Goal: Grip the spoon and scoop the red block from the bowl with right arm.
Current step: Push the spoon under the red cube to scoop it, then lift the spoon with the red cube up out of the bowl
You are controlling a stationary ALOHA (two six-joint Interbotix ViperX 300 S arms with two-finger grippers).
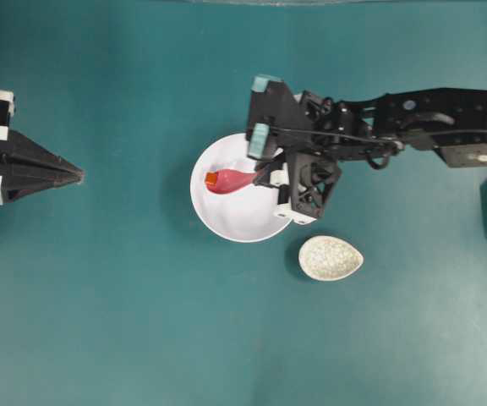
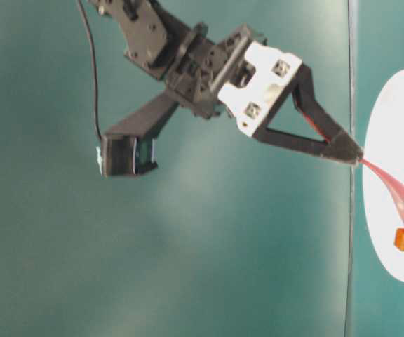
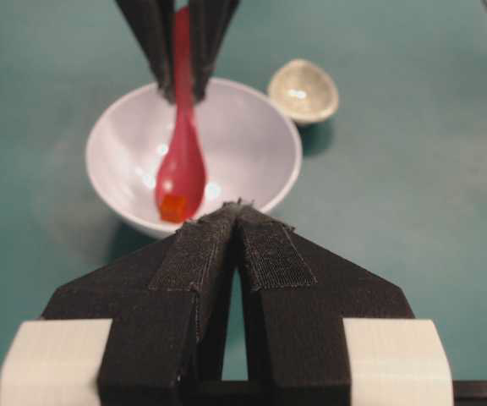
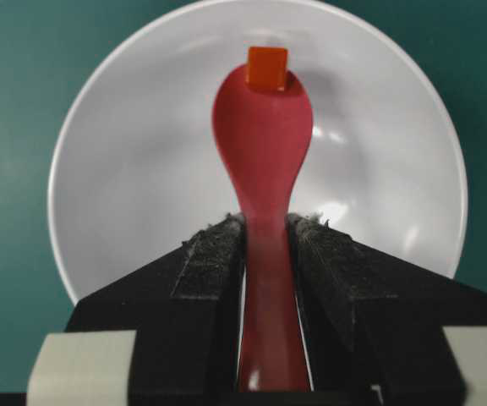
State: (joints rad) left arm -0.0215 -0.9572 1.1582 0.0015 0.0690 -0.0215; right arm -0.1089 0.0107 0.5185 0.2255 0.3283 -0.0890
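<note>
Overhead view shows our right arm (image 1: 413,123) reaching in from the right edge, stretched across the teal table (image 1: 125,321) w/ its wrist over the near rim of the bowl (image 1: 242,222). Our right gripper (image 1: 267,175) points leftward and down into the bowl, fingers clamped on the handle of the spoon (image 1: 231,180). Spoon's scoop extends straight out ahead of the fingertips, over the bowl's interior.

Right wrist view: both pads (image 4: 214,279) press the pink handle from either side, scoop dead ahead of the tips. The red block (image 4: 266,68) sits at the far tip of the scoop, the point furthest from the gripper, partly over the scoop's front edge; whether it's resting fully inside the scoop or against the bowl floor we can't tell.

Table-level view has the gripper angled down steeply, spoon curving away below the tips, block at its lowest end.

Speckled dish (image 1: 331,258) lies on the table just beside the bowl, off to one side of the gripper's wrist, not touching either.

Our left gripper (image 1: 79,174) is well apart from the bowl at the left edge, level, pointing toward it. Left wrist view: its fingers (image 3: 205,254) are pressed together at the tips, nothing between them.
</note>
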